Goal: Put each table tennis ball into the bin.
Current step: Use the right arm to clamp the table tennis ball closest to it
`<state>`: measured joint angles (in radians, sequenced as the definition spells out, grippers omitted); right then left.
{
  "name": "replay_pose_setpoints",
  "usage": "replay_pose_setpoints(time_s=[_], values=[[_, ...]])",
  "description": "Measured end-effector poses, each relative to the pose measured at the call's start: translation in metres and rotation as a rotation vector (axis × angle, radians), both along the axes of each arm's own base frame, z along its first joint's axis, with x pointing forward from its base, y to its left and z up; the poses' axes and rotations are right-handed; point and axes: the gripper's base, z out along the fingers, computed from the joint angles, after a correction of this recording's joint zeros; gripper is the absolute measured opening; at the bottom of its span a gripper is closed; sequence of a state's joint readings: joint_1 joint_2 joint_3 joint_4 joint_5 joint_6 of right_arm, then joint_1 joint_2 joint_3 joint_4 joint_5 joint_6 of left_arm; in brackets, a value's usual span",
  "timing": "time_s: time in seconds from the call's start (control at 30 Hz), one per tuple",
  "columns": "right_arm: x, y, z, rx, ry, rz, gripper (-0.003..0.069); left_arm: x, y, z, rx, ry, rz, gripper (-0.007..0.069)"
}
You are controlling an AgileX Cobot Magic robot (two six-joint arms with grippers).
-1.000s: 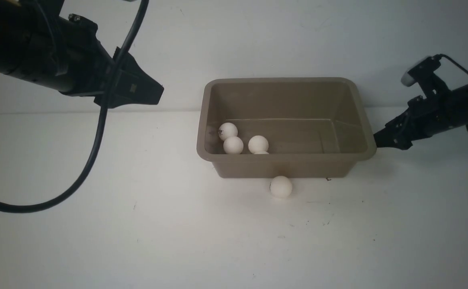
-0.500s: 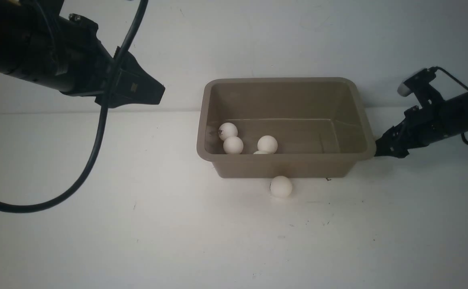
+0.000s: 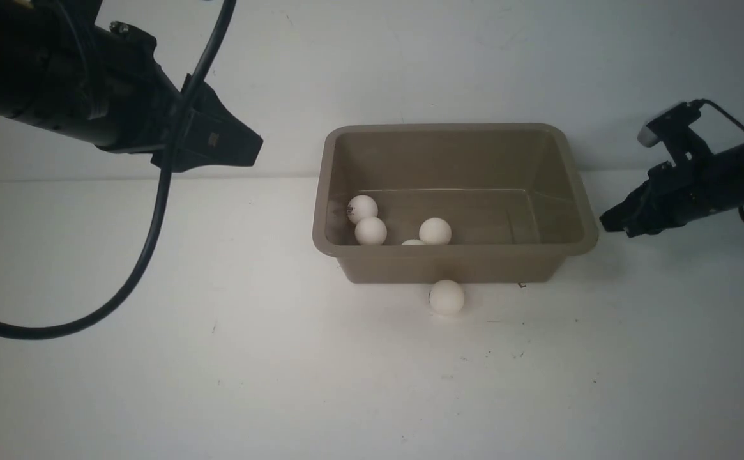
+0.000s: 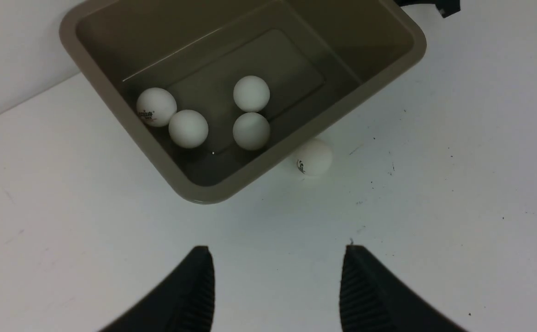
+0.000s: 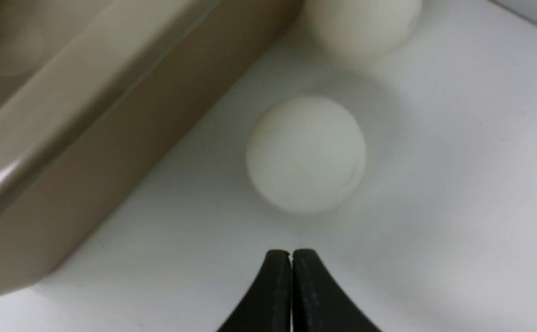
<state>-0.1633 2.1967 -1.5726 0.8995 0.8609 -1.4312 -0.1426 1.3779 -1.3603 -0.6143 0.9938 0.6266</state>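
Plainly matte white balls (image 3: 446,297), taupe bin (image 3: 506,268)

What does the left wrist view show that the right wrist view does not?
Only left wrist view: four balls inside the bin, a logo ball on the table by its outer wall, left fingers apart. Only right wrist view: two other balls outside the bin; right fingers shut, empty. Both: bin and white table.

Scuffed white table (image 3: 282,383), pale wall (image 3: 474,51)
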Motion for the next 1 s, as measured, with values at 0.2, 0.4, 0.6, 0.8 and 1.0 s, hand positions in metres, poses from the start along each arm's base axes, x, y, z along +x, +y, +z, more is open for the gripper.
replay_pose_setpoints(time_s=[0.2, 0.4, 0.6, 0.8, 1.0], values=[[-0.005, -0.027, 0.043, -0.007, -0.097, -0.067, -0.0015, 0.0, 0.0, 0.0, 0.0, 0.0, 0.0, 0.0342], [-0.003, -0.029, 0.047, 0.053, -0.132, -0.088, 0.002, 0.0, 0.0, 0.0, 0.0, 0.0, 0.0, 0.0342], [0.006, -0.025, 0.047, 0.152, -0.137, -0.087, 0.0182, 0.0, 0.0, 0.0, 0.0, 0.0, 0.0, 0.0342], [0.021, -0.028, 0.024, 0.202, -0.082, -0.13, 0.0349, 0.0, 0.0, 0.0, 0.0, 0.0, 0.0, 0.0342], [0.031, -0.029, 0.018, 0.216, -0.081, -0.123, 0.0364, 0.0, 0.0, 0.0, 0.0, 0.0, 0.0, 0.0342]])
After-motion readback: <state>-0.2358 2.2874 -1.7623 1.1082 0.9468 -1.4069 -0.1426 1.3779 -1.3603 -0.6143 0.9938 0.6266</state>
